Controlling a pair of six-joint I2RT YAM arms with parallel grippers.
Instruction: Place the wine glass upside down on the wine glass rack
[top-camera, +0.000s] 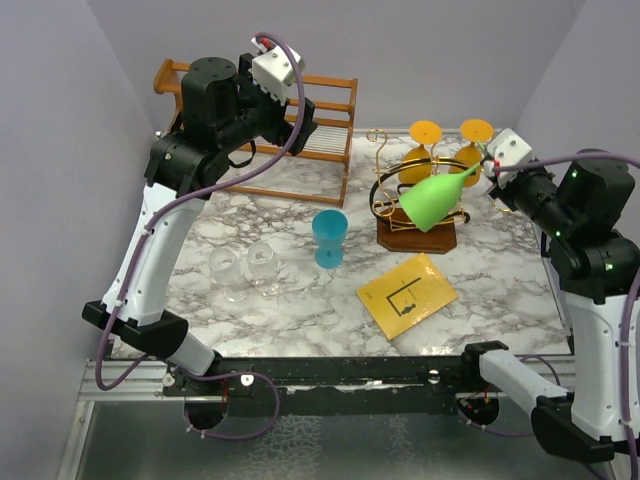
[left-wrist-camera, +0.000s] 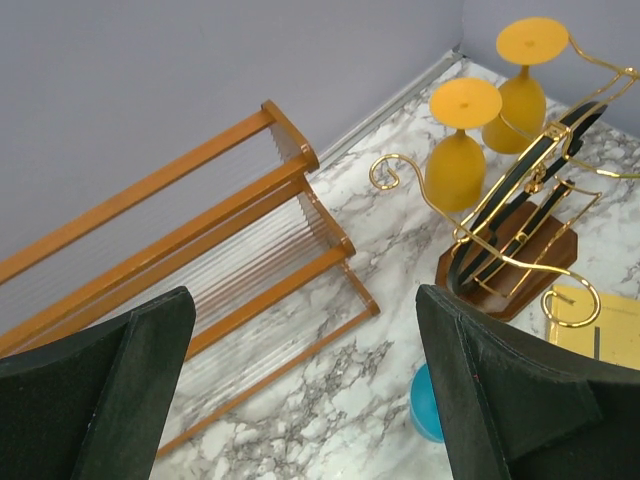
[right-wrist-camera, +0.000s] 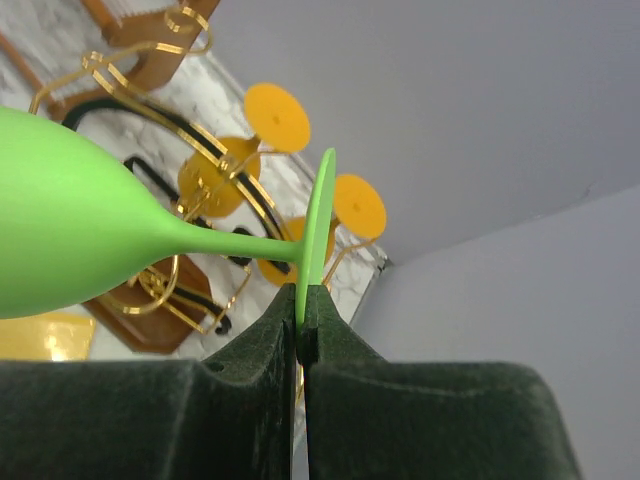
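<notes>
The wine glass rack (top-camera: 416, 236), gold wire on a dark wooden base, stands toward the right of the marble table (top-camera: 490, 285). Two orange wine glasses (top-camera: 426, 150) (top-camera: 475, 141) sit upside down at its far side, feet up. An orange-brown slatted wooden shelf (top-camera: 325, 120) runs along the back left, close beside the rack. A blue goblet (top-camera: 329, 238) stands just left of the rack's base, and two clear glasses (top-camera: 225, 272) (top-camera: 264, 266) stand farther left. A yellow card (top-camera: 407, 293) lies flat in front of the rack; its black line markings are too small to read.

The right gripper (right-wrist-camera: 300, 303) has its jaws pinched together on the rim of the green wine glass's (top-camera: 432, 200) foot. The glass hangs tilted, its stem nearly level and its bowl over the rack's hoop with the mouth slanting down toward the left. The bowl does not touch the wire.

The left gripper (left-wrist-camera: 305, 330) hovers over the slatted shelf with its jaws spread wide, holding nothing.
</notes>
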